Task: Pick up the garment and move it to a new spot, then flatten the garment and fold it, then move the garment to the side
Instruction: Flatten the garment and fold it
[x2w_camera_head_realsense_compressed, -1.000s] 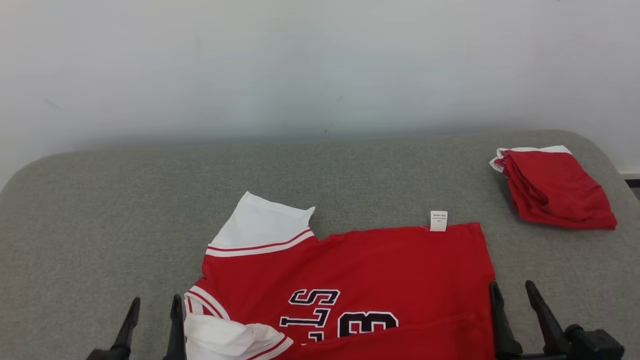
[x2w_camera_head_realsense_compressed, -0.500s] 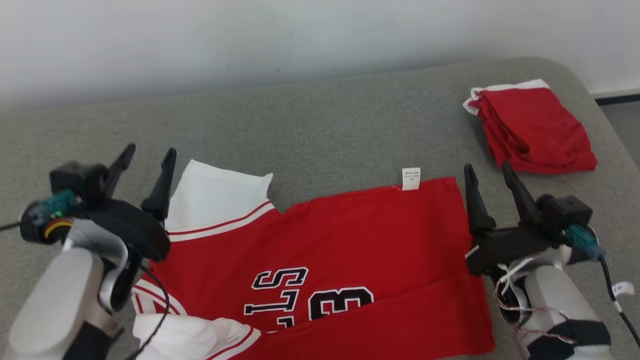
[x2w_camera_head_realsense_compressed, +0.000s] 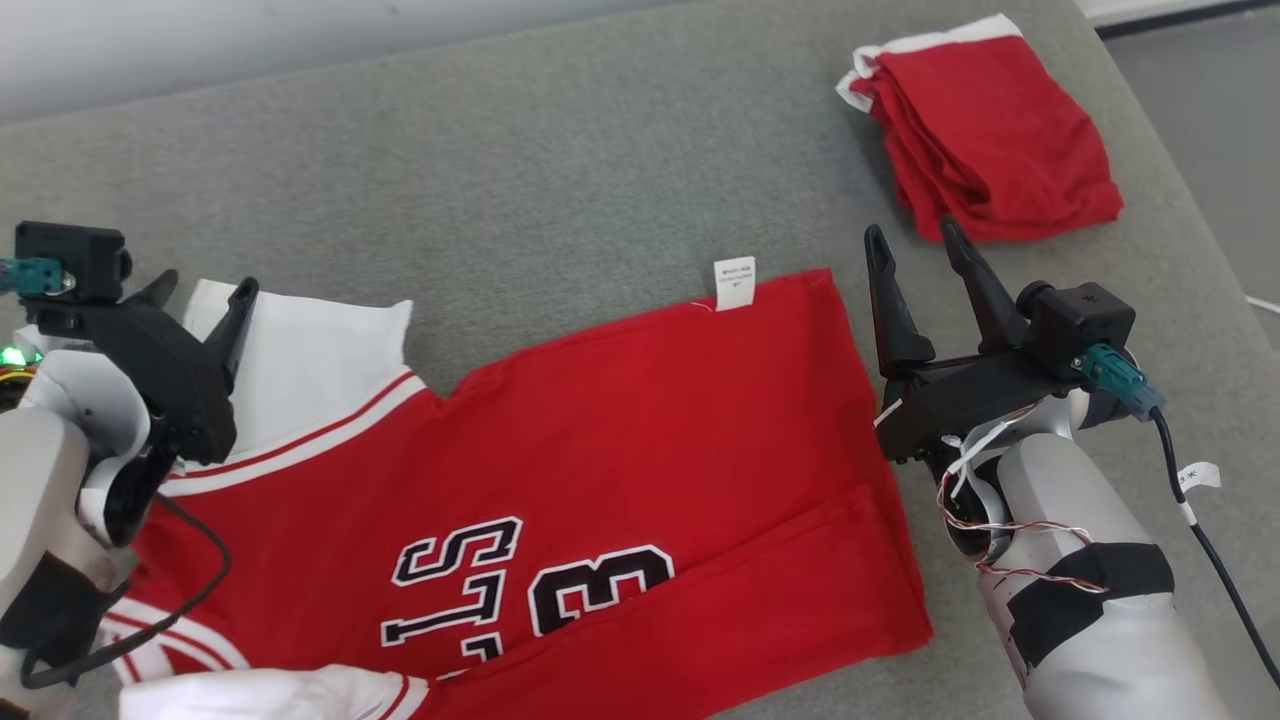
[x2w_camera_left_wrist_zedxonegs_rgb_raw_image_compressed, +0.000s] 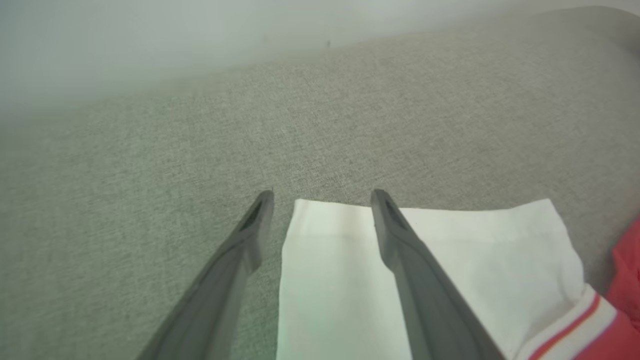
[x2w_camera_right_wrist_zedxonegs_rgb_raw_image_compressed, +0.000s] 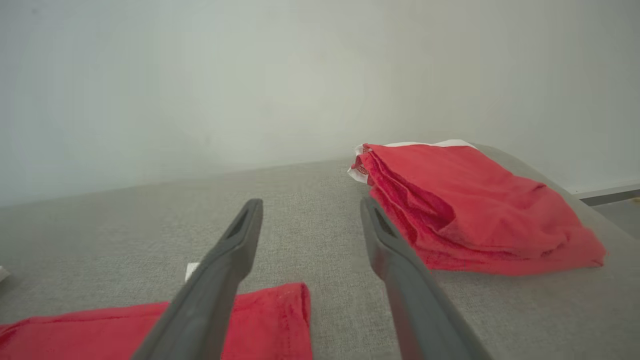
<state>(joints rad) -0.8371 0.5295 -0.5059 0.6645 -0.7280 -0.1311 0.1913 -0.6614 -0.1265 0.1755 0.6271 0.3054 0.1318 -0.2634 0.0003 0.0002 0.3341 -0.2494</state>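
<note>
Grey woven fabric surface (x2w_camera_head_realsense_compressed: 560, 150) carries a red jersey with white sleeves and black lettering (x2w_camera_head_realsense_compressed: 620, 420), spread flat; its lettering and near sleeve are cut off below. The left gripper (x2w_camera_head_realsense_compressed: 205, 290), fingers apart, hangs over the far white sleeve (x2w_camera_head_realsense_compressed: 310, 350); contact is unclear. The right gripper (x2w_camera_head_realsense_compressed: 913, 232), fingers apart and empty, stands just beside the jersey's hem, near a folded red cloth (x2w_camera_head_realsense_compressed: 990, 130).

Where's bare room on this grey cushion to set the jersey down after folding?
Freest: the far strip of grey cushion between the jersey and the wall, from the white sleeve across to the folded red garment. Crowded: the near half under the jersey, and the far right corner.
</note>
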